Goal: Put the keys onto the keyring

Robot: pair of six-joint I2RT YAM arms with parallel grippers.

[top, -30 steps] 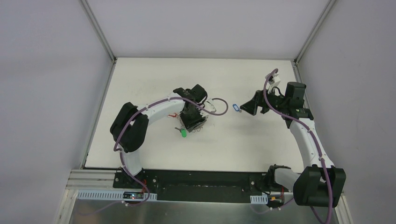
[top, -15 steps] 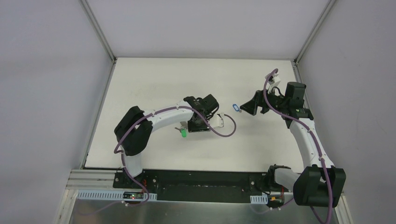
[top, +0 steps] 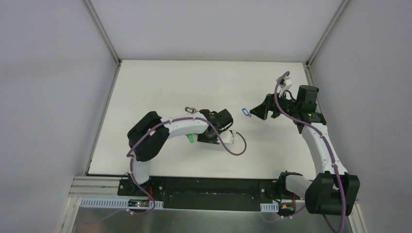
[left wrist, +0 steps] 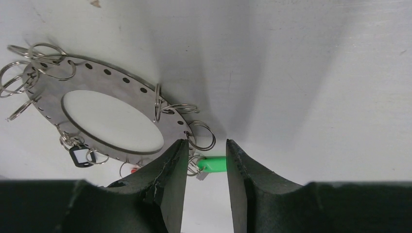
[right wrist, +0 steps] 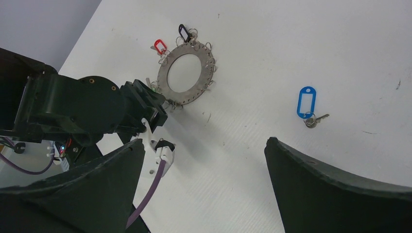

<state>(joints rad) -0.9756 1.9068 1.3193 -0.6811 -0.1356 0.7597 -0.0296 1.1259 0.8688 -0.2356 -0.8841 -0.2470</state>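
**Left Jaws Narrow Around Green-Tagged Key at the Keyring's Rim**

The left gripper [left wrist: 206, 151] sat low over the white table [top: 160, 87], its two dark fingers [left wrist: 167, 184] set a narrow gap apart. The green-tagged key [left wrist: 214, 164] lay in that gap, its tag reaching the right-hand finger and its small ring close to the other. It could not be told whether the fingers actually pinched the tag or only flanked it.

The keyring [left wrist: 107, 116] lay flat on the table just beyond and to the left of those fingertips. One finger overlapped the near edge of its rim in the wrist view. Small wire loops stood out around the rim, two of them right beside the green tag. It could not be told whether the tag's own ring was linked to any of them.

The black-tagged key [left wrist: 80, 156] and the red-tagged key [right wrist: 159, 47] lay against the rim.

The right gripper [right wrist: 204, 141] hung above the table, well apart from the keyring, with its jaws spread wide and nothing between them. The blue-tagged key [right wrist: 306, 104] lay alone on the table between the two grippers, nearer the right one and clear of the keyring.
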